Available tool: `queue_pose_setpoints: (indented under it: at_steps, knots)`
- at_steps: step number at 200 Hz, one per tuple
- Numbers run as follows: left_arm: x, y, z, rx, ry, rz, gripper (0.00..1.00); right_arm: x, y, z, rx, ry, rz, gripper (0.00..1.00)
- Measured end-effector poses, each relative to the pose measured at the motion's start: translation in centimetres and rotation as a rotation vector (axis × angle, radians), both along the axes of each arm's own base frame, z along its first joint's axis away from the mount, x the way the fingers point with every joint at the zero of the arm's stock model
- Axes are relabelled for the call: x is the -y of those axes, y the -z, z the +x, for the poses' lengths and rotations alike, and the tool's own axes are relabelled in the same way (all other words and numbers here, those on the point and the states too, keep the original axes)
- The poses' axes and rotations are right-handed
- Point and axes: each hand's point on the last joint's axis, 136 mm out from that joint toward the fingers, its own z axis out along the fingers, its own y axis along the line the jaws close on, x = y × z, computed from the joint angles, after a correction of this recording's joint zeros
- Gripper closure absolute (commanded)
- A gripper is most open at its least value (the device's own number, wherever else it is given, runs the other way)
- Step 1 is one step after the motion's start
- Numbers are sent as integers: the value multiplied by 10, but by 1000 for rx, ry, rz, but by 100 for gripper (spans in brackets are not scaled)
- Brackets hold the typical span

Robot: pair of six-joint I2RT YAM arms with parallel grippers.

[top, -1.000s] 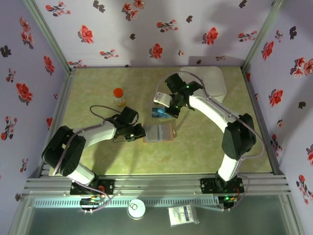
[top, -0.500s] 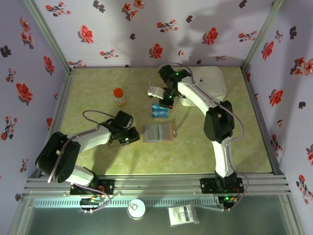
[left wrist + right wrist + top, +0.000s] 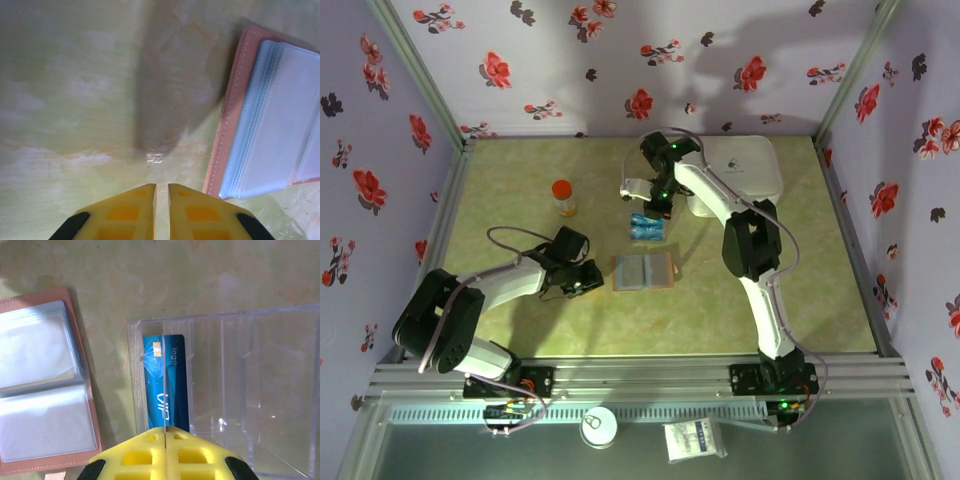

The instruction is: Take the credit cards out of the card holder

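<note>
Fingers first, L to R: left fingers are sitting nearly closed w/ a slim gap, gripping nothing, hovering over bare desk just left of the card holder, not touching it. The holder is lying open and flat mid-desk, grey-blue sleeves up. Further back, a blue credit card is lying at the clear tray, near the holder but apart from it. Right fingers are pressing fully together right over that card. The white box is sitting beyond, to the right. Risks, as I'm judging them: w/ nothing pinning the holder, a tug on a sleeve could be dragging or flipping the whole thing. Closed right fingers coming down could be knocking the tray or skating the card away. Hard to make out: a thin pale line is running up from betw. the right fingers. It may be a card edge or a tray divider, so I can't tell if they're holding anything. Also unclear: whether the card is lying inside or under the tray, and whether the sleeves are hiding more cards. The holder's right side is getting cut off in the left wrist view.
</note>
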Motion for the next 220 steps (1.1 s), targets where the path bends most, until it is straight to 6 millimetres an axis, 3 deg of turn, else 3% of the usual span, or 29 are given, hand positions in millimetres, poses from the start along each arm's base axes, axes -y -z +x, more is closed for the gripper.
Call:
queue_pose_setpoints:
  at_steps: [36,62,152,185,220]
  knots:
    - [-1,5,-1,-16,-2,10,87,4,4,-2,-16,-7,-14,98]
    - [-1,6,-1,-16,-2,10,87,6,4,0,-7,-10,-22,80]
    - [0,3,2,-12,-1,6,87,11,4,11,16,62,-27,82]
    - [1,3,2,-10,-1,2,89,9,-3,14,38,201,24,80]
    - [5,0,5,4,5,-19,90,8,-18,14,47,483,148,80]
